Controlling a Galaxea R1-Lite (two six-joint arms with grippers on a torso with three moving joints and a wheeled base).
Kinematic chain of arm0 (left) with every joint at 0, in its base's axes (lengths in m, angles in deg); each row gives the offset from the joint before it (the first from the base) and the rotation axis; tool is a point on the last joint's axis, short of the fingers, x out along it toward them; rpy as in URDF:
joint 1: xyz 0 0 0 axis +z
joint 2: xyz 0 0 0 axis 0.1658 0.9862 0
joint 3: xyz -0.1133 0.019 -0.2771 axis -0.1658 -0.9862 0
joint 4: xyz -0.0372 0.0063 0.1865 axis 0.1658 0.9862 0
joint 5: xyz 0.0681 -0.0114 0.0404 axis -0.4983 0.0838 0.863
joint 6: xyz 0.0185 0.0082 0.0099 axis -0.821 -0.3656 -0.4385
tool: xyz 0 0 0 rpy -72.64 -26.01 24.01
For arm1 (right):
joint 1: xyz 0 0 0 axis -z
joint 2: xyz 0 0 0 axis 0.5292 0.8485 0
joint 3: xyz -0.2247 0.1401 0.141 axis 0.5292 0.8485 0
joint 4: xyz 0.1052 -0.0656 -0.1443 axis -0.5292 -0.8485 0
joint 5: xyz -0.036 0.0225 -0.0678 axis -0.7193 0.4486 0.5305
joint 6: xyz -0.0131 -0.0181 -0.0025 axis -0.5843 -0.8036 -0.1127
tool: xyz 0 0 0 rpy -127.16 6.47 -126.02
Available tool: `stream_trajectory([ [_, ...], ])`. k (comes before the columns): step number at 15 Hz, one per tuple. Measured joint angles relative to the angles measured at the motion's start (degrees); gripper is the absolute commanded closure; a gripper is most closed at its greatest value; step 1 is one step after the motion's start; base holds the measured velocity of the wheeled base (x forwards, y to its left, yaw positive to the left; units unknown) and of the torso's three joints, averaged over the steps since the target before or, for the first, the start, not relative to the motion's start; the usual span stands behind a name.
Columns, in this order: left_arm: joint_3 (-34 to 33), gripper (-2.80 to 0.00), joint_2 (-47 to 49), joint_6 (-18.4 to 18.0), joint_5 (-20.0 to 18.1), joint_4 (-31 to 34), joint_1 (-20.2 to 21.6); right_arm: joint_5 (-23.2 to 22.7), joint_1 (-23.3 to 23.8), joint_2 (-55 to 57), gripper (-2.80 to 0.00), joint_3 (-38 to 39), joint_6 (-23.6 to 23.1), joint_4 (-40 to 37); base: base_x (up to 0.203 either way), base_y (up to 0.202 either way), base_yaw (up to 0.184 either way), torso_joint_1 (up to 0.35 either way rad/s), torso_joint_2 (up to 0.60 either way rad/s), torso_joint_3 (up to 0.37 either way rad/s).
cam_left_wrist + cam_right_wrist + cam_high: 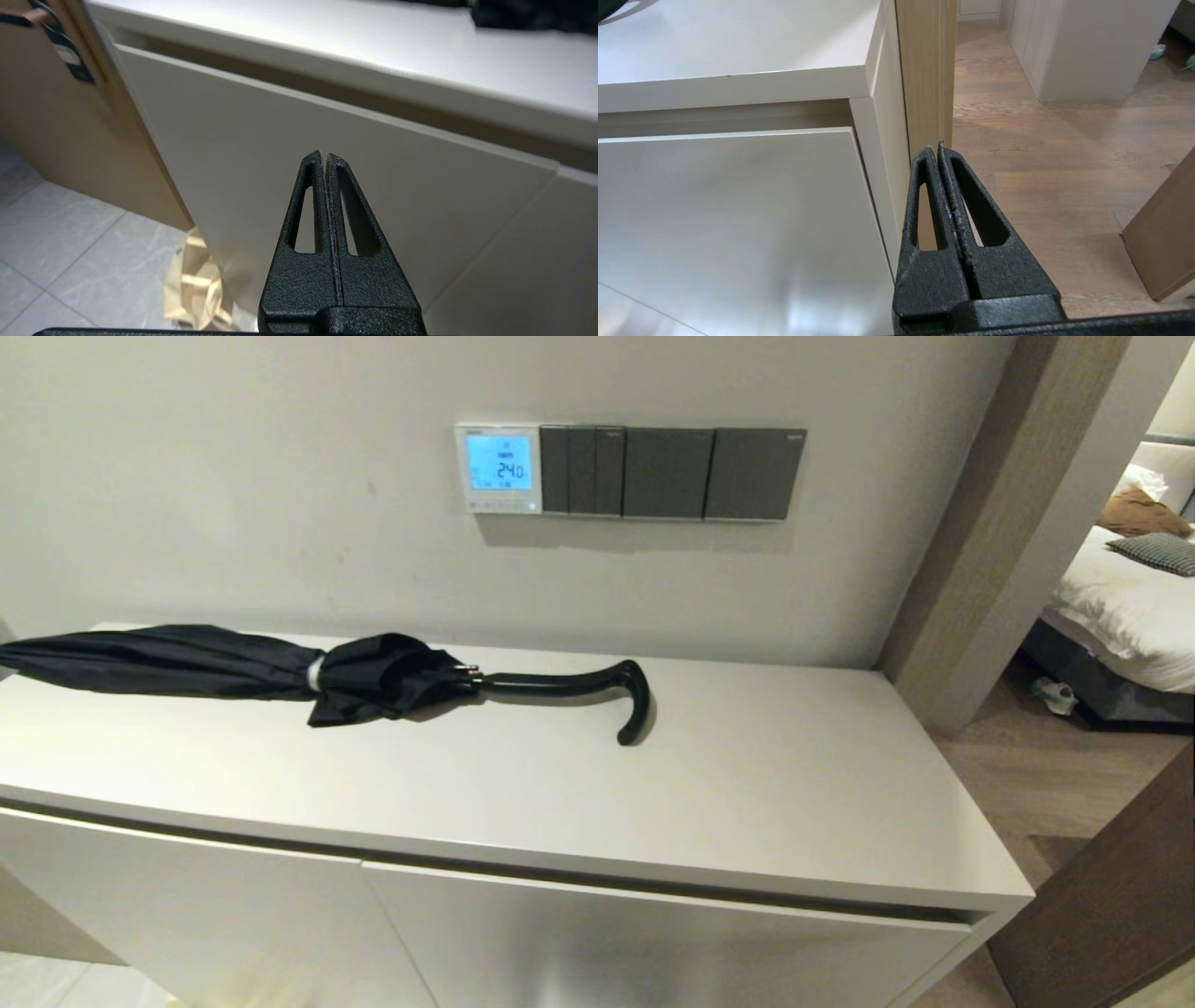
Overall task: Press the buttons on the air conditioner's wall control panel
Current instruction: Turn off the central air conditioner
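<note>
The air conditioner's wall control panel (499, 468) is a small white square on the wall above the cabinet, its screen lit blue with digits. The buttons (499, 506) are a row of tiny pale keys along its bottom edge. Neither gripper shows in the head view. My left gripper (324, 155) is shut and empty, low in front of the cabinet's left door. My right gripper (935, 147) is shut and empty, low by the cabinet's right front corner. The panel shows in neither wrist view.
Three dark grey switch plates (672, 472) sit right of the panel. A folded black umbrella (327, 675) lies on the white cabinet top (747, 775). A wooden door frame (1008, 523) stands at the right, with a bedroom beyond. A paper bag (196, 284) lies on the floor.
</note>
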Motion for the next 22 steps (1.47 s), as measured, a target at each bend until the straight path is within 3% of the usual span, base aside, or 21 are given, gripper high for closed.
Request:
stream_trajectory([
  [2,-3.16,0.0,-1.15,-0.53,-2.7,0.03,0.16,0.01,0.0,0.0,0.0,0.0,0.0,-0.01,0.0,0.0,0.0,0.0,0.0,0.0],
  [10,-5.25,0.0,-5.97,-1.48,-5.18,0.41,0.13,0.0,0.0,0.0,0.0,0.0,-0.01,0.0,0.0,0.0,0.0,0.0,0.0,0.0],
  [12,-5.53,0.0,-7.15,-2.04,-8.93,1.1,-0.04,0.02,0.0,0.0,0.0,0.0,0.0,0.0,0.0,0.0,0.0,0.0,0.0,0.0],
  [15,-4.98,0.0,-10.72,-3.21,-13.21,5.97,-0.3,0.0,0.0,0.0,0.0,0.0,0.0,0.0,0.0,0.0,0.0,0.0,0.0,0.0],
  [19,-3.35,0.0,-15.64,-3.26,-15.4,12.87,-0.44,0.02,0.0,0.0,0.0,0.0,0.0,0.0,0.0,0.0,0.0,0.0,0.0,0.0],
  [22,-3.9,0.0,-17.25,-3.63,-16.72,12.83,-0.45,0.0,0.0,0.0,0.0,0.0,0.0,0.0,0.0,0.0,0.0,0.0,0.0,0.0],
])
